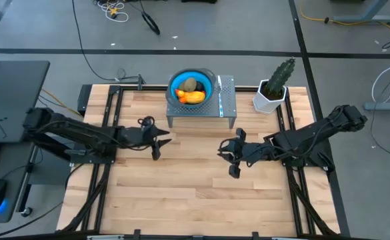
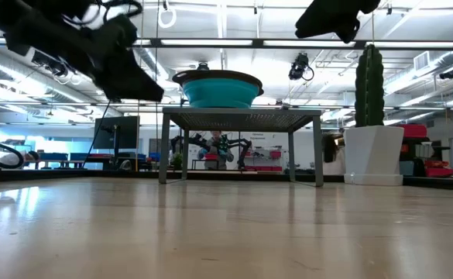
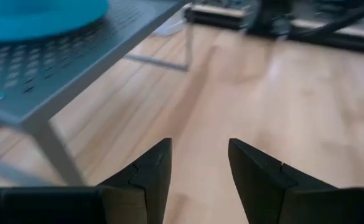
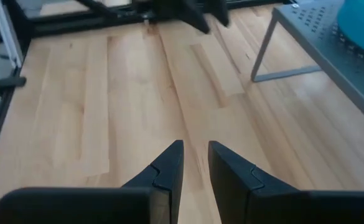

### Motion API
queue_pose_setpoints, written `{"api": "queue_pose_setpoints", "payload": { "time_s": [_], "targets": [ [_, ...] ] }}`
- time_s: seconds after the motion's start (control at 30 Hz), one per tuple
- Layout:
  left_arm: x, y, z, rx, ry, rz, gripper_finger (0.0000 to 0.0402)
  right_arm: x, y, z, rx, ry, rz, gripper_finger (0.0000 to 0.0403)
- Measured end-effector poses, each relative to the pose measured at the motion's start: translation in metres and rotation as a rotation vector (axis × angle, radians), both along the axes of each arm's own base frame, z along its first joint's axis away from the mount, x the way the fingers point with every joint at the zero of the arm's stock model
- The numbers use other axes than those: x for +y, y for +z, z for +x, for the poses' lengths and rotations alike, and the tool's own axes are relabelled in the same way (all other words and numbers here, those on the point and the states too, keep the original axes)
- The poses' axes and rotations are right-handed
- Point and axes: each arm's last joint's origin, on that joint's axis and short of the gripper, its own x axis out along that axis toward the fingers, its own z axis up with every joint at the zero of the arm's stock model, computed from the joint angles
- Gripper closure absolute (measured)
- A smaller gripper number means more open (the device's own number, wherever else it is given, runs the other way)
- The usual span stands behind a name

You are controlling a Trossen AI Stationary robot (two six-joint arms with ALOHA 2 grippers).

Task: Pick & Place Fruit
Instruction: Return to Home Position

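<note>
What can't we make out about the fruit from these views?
- Low view: the bowl wall hides all the fruit.
- High view: the fruit is too small to count; any pieces underneath are hidden.
- Both wrist views: the picture's edge cuts off the bowl; no fruit shows.

No text, label, brand, number or sign can be read in any of the views, except the word 'Equipment' on a sign on the back wall in the low view; the screens and fittings in the room behind the table are too small and blurred to make out.
</note>
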Motion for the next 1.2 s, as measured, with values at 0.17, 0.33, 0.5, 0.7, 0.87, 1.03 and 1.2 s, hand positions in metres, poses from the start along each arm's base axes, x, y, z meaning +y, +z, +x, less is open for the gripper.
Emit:
{"api": "queue_pose_setpoints", "payload": {
  "time_s": [0.17,0.33,0.5,0.7,0.87,1.03,1.2],
  "targets": [
    [-0.007,0.011,-0.007,-0.052,-0.055,-0.008,0.0233,-0.003,0.004,0.004,-0.036,0.058,-0.05,0.032],
    [-0.011,0.01,-0.009,-0.039,-0.082,-0.018,0.0233,-0.001,0.011,0.008,-0.09,0.152,-0.194,0.032],
    [-0.015,0.01,-0.009,-0.04,-0.097,-0.038,0.0233,0.003,0.014,0.009,-0.112,0.218,-0.294,0.032],
    [-0.018,0.01,-0.009,-0.042,-0.106,-0.039,0.0233,0.002,0.024,0.009,-0.167,0.104,-0.44,0.032],
    [-0.019,0.01,-0.01,-0.041,-0.113,-0.035,0.0233,0.001,0.026,0.008,-0.18,0.076,-0.46,0.032],
    [-0.019,0.01,-0.01,-0.035,-0.114,-0.007,0.0233,-0.002,0.026,0.009,-0.2,0.02,-0.381,0.032],
    [-0.018,0.011,-0.009,-0.047,-0.088,0.013,0.0233,-0.001,0.029,0.01,-0.254,-0.019,-0.305,0.032]
  ]
}}
